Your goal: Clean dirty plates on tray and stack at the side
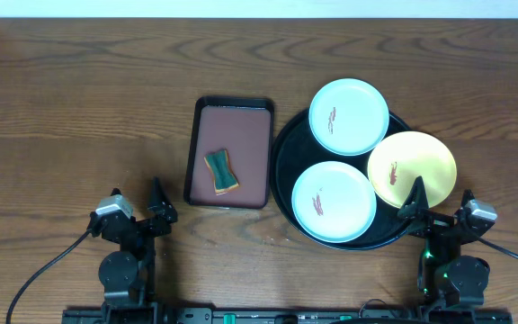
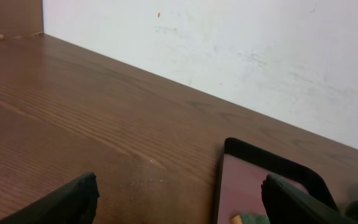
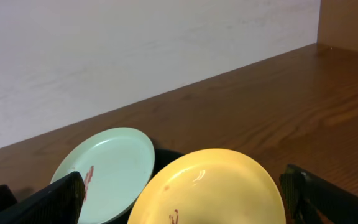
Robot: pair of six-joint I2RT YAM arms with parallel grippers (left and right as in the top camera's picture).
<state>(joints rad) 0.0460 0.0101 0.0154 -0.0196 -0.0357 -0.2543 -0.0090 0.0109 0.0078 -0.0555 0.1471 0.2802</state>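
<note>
Three plates [image 1: 333,202] (one yellow), one round tray [image 1: 284,162], one rectangular tray [image 1: 245,135], one sponge [image 1: 221,171].

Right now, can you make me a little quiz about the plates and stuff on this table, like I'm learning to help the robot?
1. What colour is the plate closest to the right end effector? A) yellow B) blue C) red
2. True or false: the sponge lies on the round tray.
3. How many plates show reddish smears?

Key
1. A, the yellow plate.
2. False; it lies in the rectangular tray.
3. Three: the yellow one and both mint plates.
</note>
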